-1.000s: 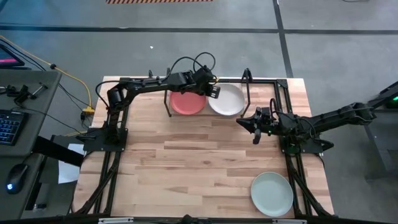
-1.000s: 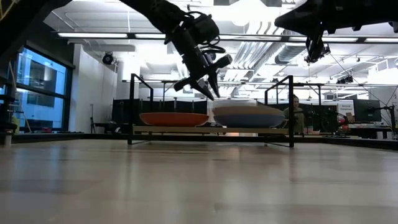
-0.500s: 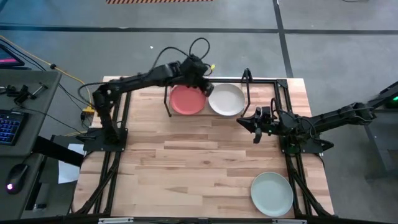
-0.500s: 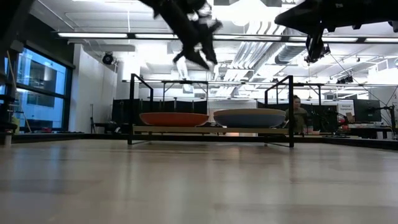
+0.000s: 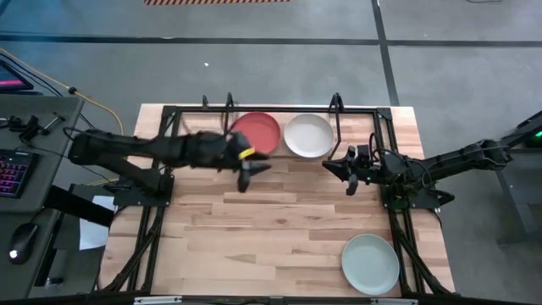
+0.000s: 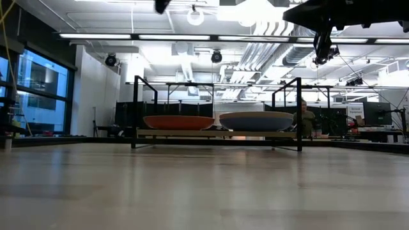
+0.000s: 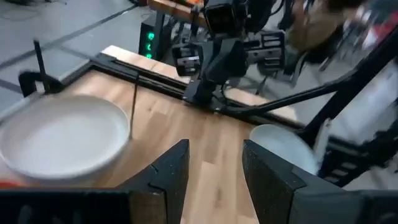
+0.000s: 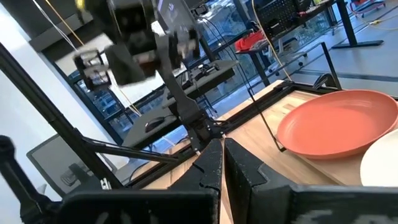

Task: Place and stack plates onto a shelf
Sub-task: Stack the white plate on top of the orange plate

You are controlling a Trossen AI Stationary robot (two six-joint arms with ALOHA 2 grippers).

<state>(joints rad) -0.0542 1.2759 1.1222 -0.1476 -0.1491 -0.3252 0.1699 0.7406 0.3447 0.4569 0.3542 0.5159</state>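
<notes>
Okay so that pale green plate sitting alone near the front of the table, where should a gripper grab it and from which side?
Probably by the rim. The pale green plate lies flat and shallow on the table, so only its raised edge gives fingers a hold. The edge facing the table's middle looks best, since the frame rail runs close along its outer side. The right gripper is nearer than the left gripper.

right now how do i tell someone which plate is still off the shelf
Start at the wooden table and go to its near right corner, far from the black shelf at the back. The pale green plate lies there alone. The red plate and cream-white plate sit side by side on the shelf.
</notes>
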